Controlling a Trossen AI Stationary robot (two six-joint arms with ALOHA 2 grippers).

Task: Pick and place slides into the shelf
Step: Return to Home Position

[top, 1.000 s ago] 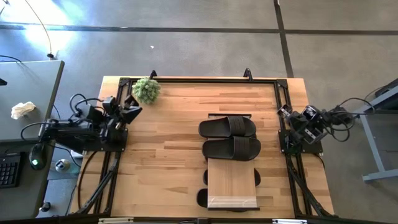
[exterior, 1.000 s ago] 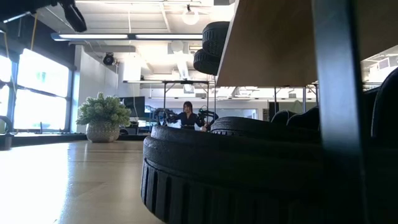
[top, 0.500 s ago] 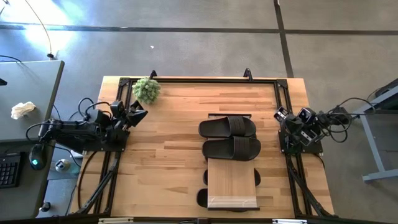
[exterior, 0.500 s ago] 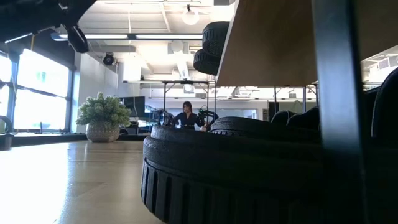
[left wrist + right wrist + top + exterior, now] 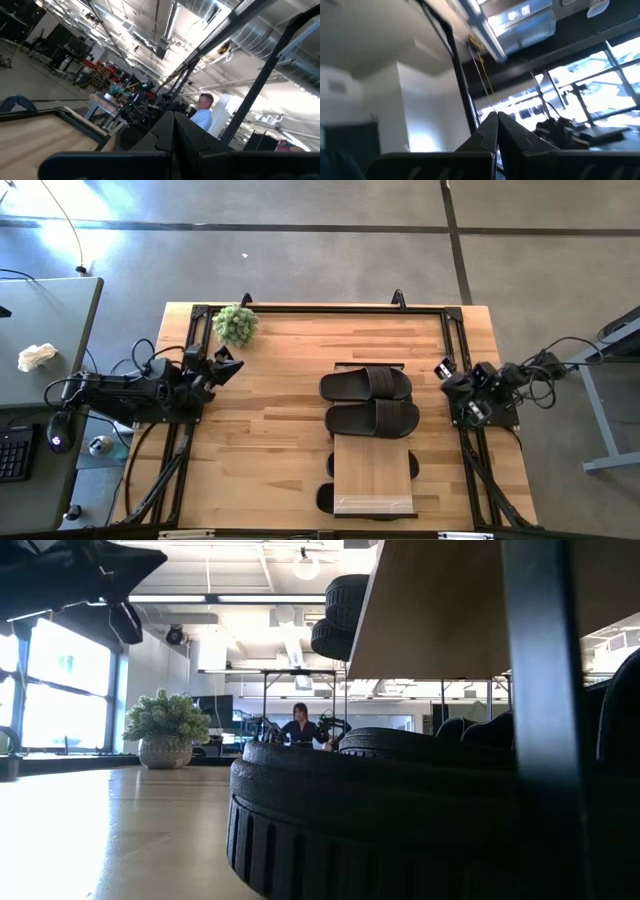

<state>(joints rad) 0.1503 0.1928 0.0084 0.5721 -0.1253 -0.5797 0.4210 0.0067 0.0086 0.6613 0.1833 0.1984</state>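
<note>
**Slides.** Two top slides (image 5: 366,384) are lying crosswise and side by side on the far part of the shelf (image 5: 375,475). Their straps are facing up, so they are resting flat on the plank. The lower slides (image 5: 326,498) are sitting beneath the plank, with only their rounded ends showing past its left and right edges. In the low view one of them is filling the near foreground. No slide is lying loose on the worktop (image 5: 270,430).

**Grippers.** The left gripper (image 5: 225,363) is hanging over the worktop's left edge, well apart from the shelf. Its fingers (image 5: 150,137) are pressed together on nothing. The right gripper (image 5: 443,370) is hanging at the right edge, near the top slides but clear of them. Its fingers (image 5: 517,137) are likewise pressed together and empty. Both wrist views are looking up into the room, while both arms are coming down from raised poses.

**Surroundings.** A plant (image 5: 236,325) is standing at the far left corner, just beside the left gripper. A person (image 5: 300,726) is sitting far behind the worktop.
</note>
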